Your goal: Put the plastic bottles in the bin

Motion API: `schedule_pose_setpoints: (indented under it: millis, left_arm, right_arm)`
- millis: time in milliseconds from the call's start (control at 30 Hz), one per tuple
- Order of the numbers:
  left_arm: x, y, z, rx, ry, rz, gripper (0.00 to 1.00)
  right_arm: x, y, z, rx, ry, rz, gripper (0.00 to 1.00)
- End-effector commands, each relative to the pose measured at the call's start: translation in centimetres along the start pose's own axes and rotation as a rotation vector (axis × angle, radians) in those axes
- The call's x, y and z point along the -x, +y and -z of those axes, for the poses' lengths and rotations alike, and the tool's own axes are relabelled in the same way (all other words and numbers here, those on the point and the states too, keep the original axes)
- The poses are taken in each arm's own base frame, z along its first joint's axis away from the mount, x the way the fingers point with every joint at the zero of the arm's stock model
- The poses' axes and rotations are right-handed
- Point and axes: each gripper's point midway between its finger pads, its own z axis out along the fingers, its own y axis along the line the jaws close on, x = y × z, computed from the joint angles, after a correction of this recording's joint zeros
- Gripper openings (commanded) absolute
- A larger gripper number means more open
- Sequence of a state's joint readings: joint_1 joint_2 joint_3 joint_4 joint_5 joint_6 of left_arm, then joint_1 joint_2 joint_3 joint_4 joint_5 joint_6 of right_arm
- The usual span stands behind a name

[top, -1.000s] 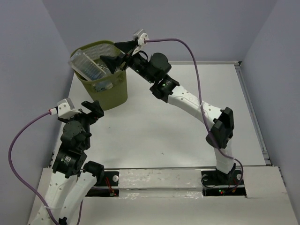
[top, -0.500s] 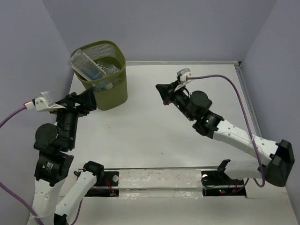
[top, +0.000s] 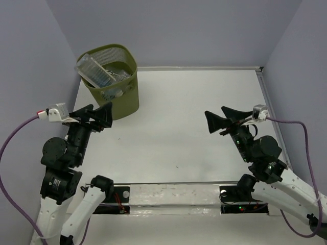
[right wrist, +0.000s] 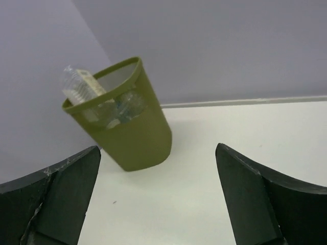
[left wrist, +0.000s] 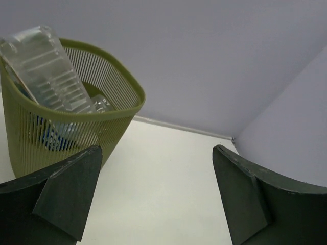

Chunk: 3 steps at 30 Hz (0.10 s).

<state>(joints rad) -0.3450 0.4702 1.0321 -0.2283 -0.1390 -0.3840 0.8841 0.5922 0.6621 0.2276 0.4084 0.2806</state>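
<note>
So here's how it sits. The bin stands upright at the far-left corner of the white surface, close to the left wall, with its open rim up and its sides tapering down.

The plastic bottles are all inside it. The big squarish clear one is the obvious one: it's propped at a slant, with its long axis running from high at the far-left to low toward the middle of the bin. Its upper end pokes out over the left side of the rim and leans on it, and the lower end is buried among the others. I can't tell which end has the cap.

The smaller bottles are lower down and only show as clear shapes through the mesh. The left wrist view shows a bit of blue on one. They're piled up, so I can't make out which way each one points.

The left pincer hangs just in front of the bin on the near side, not touching it. Its fingers are spread wide with nothing between them, aimed toward the far side. The right pincer is over on the right half of the surface, well apart from the bin. It's wide apart and empty too, with the bin framed between its fingers in its own camera.
</note>
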Motion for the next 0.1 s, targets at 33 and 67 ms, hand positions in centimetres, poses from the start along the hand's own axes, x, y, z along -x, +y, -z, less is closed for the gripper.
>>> schedule_pose_setpoints:
  millis: [33, 67]
  left_arm:
    - [-1.97, -0.08, 0.41, -0.060, 0.016, -0.019, 0.99]
    - [-2.21, -0.03, 0.15, -0.059, 0.018, -0.017, 0.99]
  right_arm:
    - [0.01, -3.46, 1.36, -0.148, -0.021, 0.052, 1.00]
    - [0.14, -3.38, 1.17, -0.150, -0.018, 0.059, 1.00]
